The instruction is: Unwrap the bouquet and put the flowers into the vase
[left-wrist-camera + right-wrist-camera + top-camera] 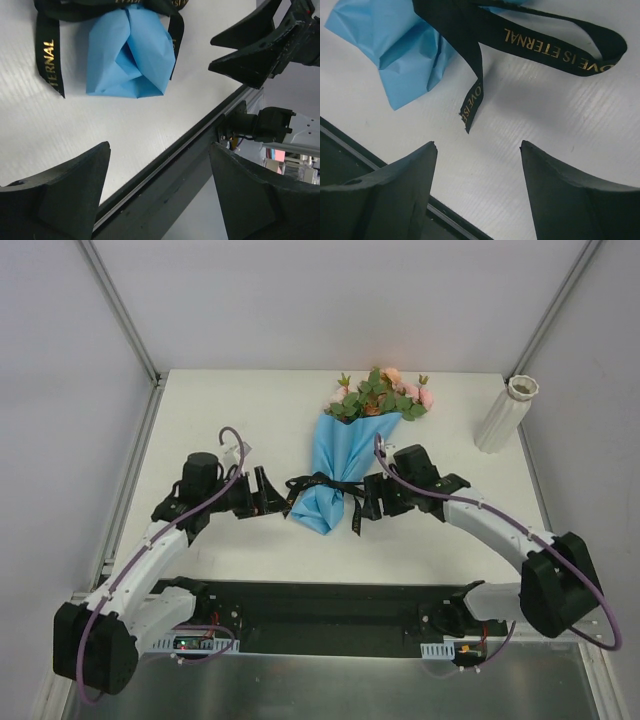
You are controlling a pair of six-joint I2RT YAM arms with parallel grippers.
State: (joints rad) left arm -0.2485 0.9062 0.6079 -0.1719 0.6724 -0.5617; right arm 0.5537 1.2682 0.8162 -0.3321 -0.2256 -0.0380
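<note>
The bouquet (pixel 345 455) lies flat in the middle of the white table (pixel 200 410), its narrow end toward the arms. The flowers (pixel 380 395), pink and peach blooms among green leaves, spill out at the far end. The blue paper (pixel 340 455) is wrapped around the stems as a cone, and the black ribbon (pixel 325 483) is tied across its lower part in a bow. In the right wrist view the ribbon carries gold lettering, with one loose tail lying on the table just beside the crumpled paper tip.

The left gripper (pixel 268 495) is raised above the table just left of the bow, pointed at it. Its jaws are spread wide and nothing is between them. In its own wrist view only bare table and the table's near edge lie between them, with the paper tip ahead.

The right gripper (pixel 372 502) sits just right of the bow, facing in. Its jaws are also parted and hold nothing — the ribbon tail lies ahead of them, not between them.

The vase (pixel 505 415) stands near the far right corner, well apart from the bouquet.
</note>
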